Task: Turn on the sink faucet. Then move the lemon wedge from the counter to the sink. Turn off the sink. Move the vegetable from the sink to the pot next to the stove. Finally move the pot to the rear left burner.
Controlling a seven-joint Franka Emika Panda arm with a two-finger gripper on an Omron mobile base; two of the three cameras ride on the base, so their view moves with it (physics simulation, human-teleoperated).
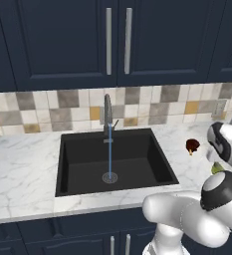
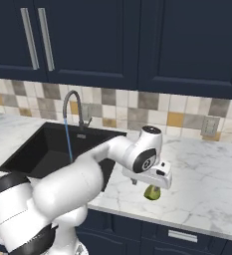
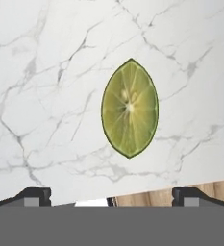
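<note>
Gripper: jaws fully spread, holding nothing, touching nothing. Lemon wedge: flat on the counter near its front edge, between the fingertips' line.

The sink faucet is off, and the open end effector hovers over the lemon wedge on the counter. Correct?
Not quite. The sink faucet is running: the left base view shows a blue stream falling to the drain. The open end effector does hover over the lemon wedge on the counter.

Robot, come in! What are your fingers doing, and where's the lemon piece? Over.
Gripper open, fingers spread, nothing held. Lemon wedge flat on the counter, right below. Sink faucet running. Nothing in the way.
</note>
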